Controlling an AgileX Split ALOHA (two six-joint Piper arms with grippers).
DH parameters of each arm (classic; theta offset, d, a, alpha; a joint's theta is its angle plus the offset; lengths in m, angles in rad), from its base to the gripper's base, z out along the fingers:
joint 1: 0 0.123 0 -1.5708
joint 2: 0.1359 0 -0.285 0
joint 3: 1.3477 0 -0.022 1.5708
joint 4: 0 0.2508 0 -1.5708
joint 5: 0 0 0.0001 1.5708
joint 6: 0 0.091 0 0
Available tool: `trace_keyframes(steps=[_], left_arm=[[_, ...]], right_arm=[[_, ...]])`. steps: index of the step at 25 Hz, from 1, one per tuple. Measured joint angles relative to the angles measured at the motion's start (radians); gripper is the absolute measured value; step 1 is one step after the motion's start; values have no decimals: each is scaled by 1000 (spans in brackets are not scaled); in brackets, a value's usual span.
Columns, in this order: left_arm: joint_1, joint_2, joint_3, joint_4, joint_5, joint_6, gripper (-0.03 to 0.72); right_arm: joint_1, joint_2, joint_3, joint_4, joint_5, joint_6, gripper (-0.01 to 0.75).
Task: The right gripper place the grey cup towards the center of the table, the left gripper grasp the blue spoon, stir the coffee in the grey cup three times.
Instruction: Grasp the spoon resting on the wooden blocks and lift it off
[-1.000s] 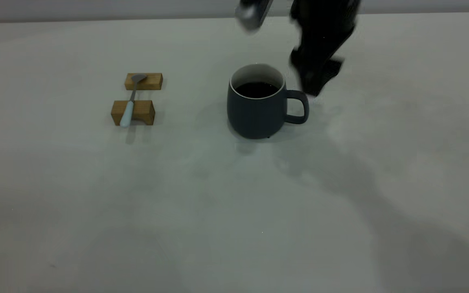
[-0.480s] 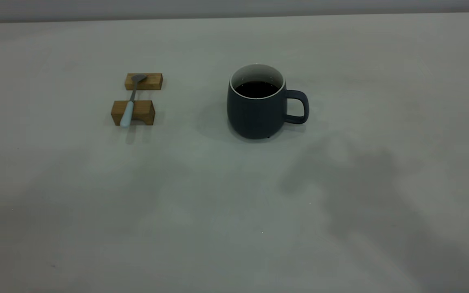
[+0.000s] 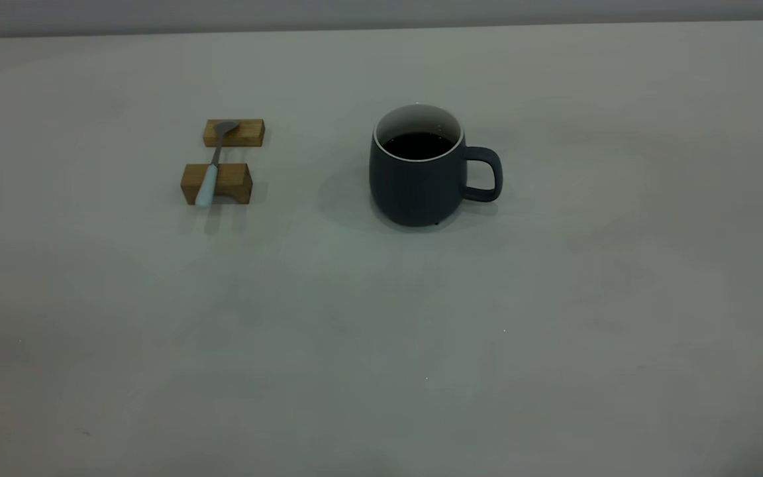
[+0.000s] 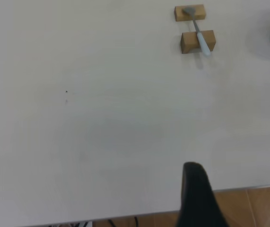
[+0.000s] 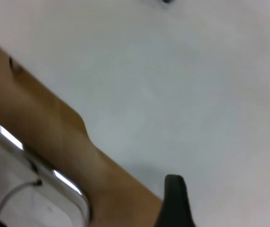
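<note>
Plain off-white surface [image 3: 381,371], grey cup [image 3: 418,175] parked mid-way, blue spoon [image 3: 209,179] bridging two wooden blocks [image 3: 217,183]; can't tell my left pincer's [image 4: 199,198] spread, so I'd grab the handle between blocks.

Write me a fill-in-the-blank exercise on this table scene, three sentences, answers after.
1. The blue spoon lies across two wooden ____.
2. The grey cup holds dark ____.
3. In the exterior view, the cup's handle points away from the ____.

Missing words: blocks; coffee; spoon
</note>
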Motion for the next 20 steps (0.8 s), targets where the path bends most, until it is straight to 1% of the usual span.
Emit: trace_keyframes(steps=[4,8,10,13,18,20], left_arm=[[0,0,0,0,0,0,519],[0,0,0,0,0,0,519],[0,0,0,0,0,0,519],[0,0,0,0,0,0,519],[0,0,0,0,0,0,519],[0,0,0,0,0,0,519]], right_arm=[[-120,-301,188,62,-15,58,620],[-239,-520,297,136,-89,66,608],[-292,-579,328,146,-119,69,604],[-353,-613,340,148,-127,73,595],[-427,-614,343,118,-131,89,591],[-442,-614,343,84,-131,100,591]])
